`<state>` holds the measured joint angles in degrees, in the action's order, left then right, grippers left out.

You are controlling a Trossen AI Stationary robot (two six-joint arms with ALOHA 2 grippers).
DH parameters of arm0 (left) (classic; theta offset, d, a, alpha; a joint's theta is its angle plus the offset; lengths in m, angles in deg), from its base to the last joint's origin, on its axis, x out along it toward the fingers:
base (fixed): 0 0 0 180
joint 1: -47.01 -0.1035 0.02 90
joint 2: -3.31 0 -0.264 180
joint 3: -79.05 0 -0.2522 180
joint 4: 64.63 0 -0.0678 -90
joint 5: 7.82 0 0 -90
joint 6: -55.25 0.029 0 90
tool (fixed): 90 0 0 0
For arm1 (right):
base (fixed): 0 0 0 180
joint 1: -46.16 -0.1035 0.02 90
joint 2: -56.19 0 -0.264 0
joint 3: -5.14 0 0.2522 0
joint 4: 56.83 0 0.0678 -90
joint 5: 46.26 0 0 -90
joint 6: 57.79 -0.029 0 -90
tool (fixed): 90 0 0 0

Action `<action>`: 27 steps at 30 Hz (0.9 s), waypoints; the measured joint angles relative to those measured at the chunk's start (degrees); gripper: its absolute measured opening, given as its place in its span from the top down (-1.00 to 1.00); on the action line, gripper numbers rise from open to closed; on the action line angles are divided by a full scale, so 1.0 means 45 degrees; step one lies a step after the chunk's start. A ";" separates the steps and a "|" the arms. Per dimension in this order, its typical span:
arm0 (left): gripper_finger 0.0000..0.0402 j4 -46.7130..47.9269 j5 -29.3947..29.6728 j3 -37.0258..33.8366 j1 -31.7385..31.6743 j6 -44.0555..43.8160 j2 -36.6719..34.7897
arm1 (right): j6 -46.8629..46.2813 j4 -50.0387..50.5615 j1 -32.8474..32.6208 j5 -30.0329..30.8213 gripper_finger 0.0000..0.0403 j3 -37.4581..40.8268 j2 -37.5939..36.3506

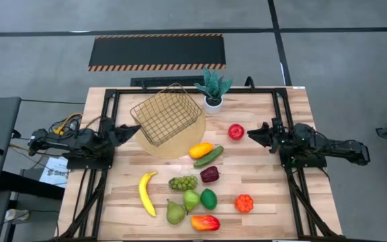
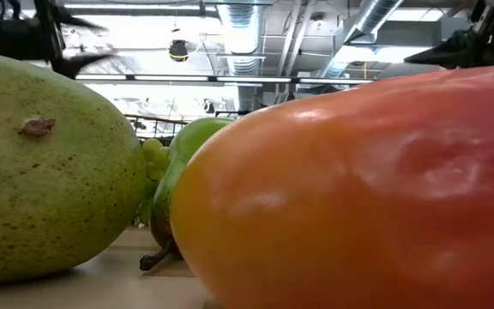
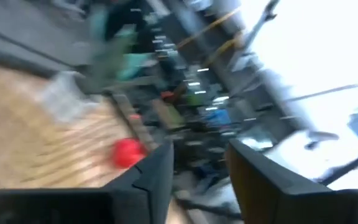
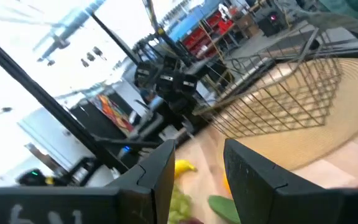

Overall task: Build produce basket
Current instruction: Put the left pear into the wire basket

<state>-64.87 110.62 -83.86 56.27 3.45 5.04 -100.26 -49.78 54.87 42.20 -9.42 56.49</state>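
Observation:
The gold wire basket [image 1: 166, 114] stands tilted on the round tan mat [image 1: 180, 144] at the table's far middle; it also shows in the right wrist view [image 4: 278, 93]. The produce lies loose on the wood in front of it: red apple [image 1: 236, 131], yellow-orange piece [image 1: 201, 149], cucumber [image 1: 209, 156], purple piece [image 1: 209, 174], grapes [image 1: 183, 182], banana [image 1: 146, 193], two pears [image 1: 191, 199], a green piece [image 1: 209, 198], an orange piece [image 1: 244, 203] and a mango [image 1: 205, 222]. My left gripper [image 1: 127, 130] [image 3: 197, 149] hovers open left of the basket. My right gripper [image 1: 255, 133] [image 4: 197, 149] hovers open just right of the apple.
A potted green plant [image 1: 213, 87] stands at the far edge, right of the basket. Black frame rails [image 1: 284, 134] run along both table sides. In the low view a pear [image 2: 50, 172] and the mango [image 2: 358, 189] fill the picture.

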 joint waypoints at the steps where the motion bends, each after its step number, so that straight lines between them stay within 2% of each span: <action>1: 0.18 -0.0689 -0.0182 0.0042 0.0027 0.0130 0.0121 | -0.0163 -0.0091 0.0000 0.0000 0.20 -0.0012 0.0000; 4: -0.01 -0.2599 -0.0746 0.0477 0.0145 0.0770 0.0829 | -0.0244 -0.0215 -0.0019 0.0010 0.20 -0.0019 0.0005; 7: -0.18 -0.3613 -0.1187 0.1376 0.0314 0.1526 0.2033 | -0.0241 -0.0371 -0.0019 0.0086 0.20 -0.0034 0.0000; 14: -0.44 -0.3048 -0.2860 0.5128 0.0795 0.2649 0.6793 | -0.0165 -0.0145 0.0005 0.0129 0.10 -0.0044 0.0000; 18: -0.51 -0.1077 -0.4234 0.7824 0.1037 0.2942 0.9882 | -0.0134 0.0196 0.0005 0.0131 -0.05 -0.0049 0.0003; 22: -0.54 0.1856 -0.5175 1.0353 0.1159 0.2823 1.2532 | -0.0139 0.0373 -0.0024 0.0052 -0.17 -0.0068 0.0000; 27: -0.54 0.6535 -0.8302 1.2946 0.1857 0.1327 1.5188 | -0.0130 0.0536 -0.0117 0.0015 -0.20 -0.0073 0.0000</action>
<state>-35.46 73.27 -25.60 64.63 9.42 73.38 -100.84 -47.37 54.35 42.26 -9.74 56.49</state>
